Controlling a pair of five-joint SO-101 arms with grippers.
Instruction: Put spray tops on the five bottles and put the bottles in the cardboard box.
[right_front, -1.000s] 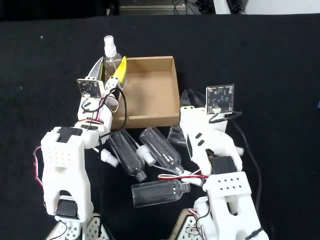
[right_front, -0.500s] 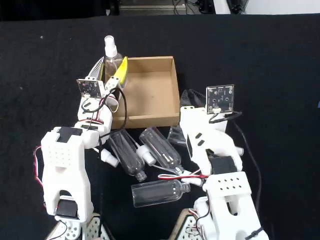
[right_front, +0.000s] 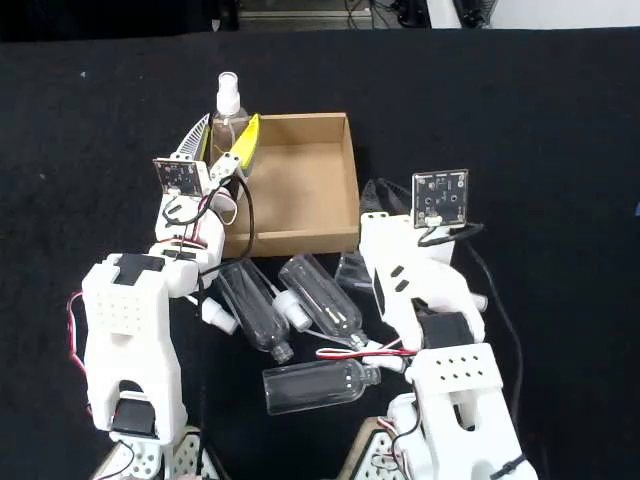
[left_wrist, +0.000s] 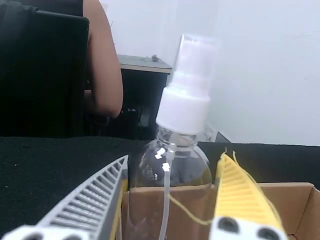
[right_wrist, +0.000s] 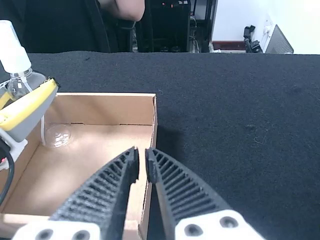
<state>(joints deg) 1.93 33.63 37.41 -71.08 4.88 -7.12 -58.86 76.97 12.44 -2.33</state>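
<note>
High view, nearest me: three clear loose bottles (right_front: 320, 385) lie on their sides on the black surface (right_front: 500, 120) between the two arms, with a white loose spray top (right_front: 218, 315) beside the left one.

Just past them I see the cardboard box (right_front: 300, 185), open and sitting flat. The right tool (right_wrist: 141, 160) hangs just outside the box's right wall. Its ribbed fingers (right_wrist: 112, 187) are pressed almost together and pinch nothing.

At the box's far left corner the left tool (right_front: 222, 130) is open around an upright capped bottle (right_front: 228, 110). The grey finger (left_wrist: 90, 200) is on one side of it and the yellow finger (left_wrist: 240, 192) on the other. From the left wrist I see its white fitted top (left_wrist: 185, 90) seated on the neck, with the dip tube running down inside the clear body. From the right wrist the bottle's clear base shows inside the box, close to the far wall. I cannot tell whether it touches the box floor.

Beyond the box the black surface runs on to its far edge. Behind that the room shows a white wall (left_wrist: 260, 75), a dark desk (left_wrist: 142, 62) and dark equipment (right_wrist: 170, 25).
</note>
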